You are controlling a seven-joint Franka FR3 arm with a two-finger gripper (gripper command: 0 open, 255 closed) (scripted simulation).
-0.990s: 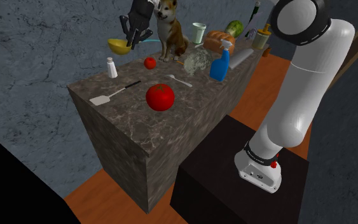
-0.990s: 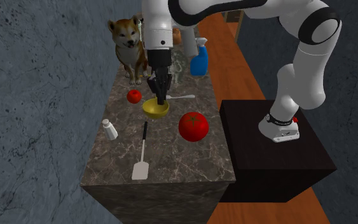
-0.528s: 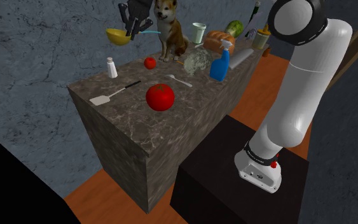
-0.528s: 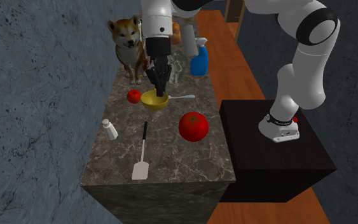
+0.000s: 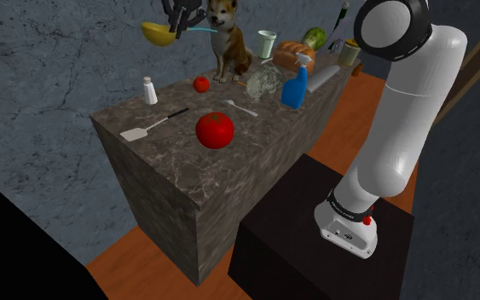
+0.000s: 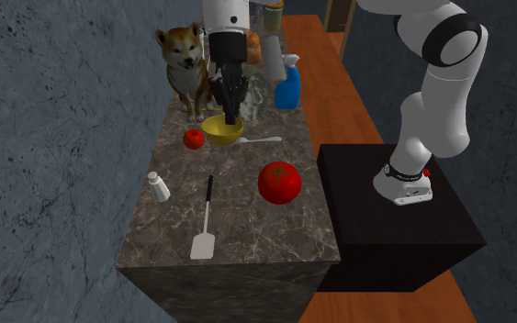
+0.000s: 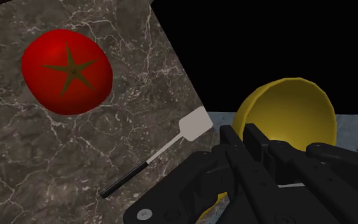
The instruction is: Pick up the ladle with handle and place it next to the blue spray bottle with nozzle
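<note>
In the shoulder view your gripper (image 5: 178,17) pinches the ladle (image 5: 155,33) high over the counter's (image 5: 170,166) left end, well apart from the bottle (image 5: 295,86). The second exterior view agrees. In the wrist view the fingers (image 7: 260,149) clamp the handle just beside the yellow bowl; judge it light, stiff and bowl-heavy, so it may pivot

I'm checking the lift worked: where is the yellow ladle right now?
In the shoulder view's upper left, the yellow ladle is held in the gripper, raised above the marble counter, just left of the dog figure.
</note>
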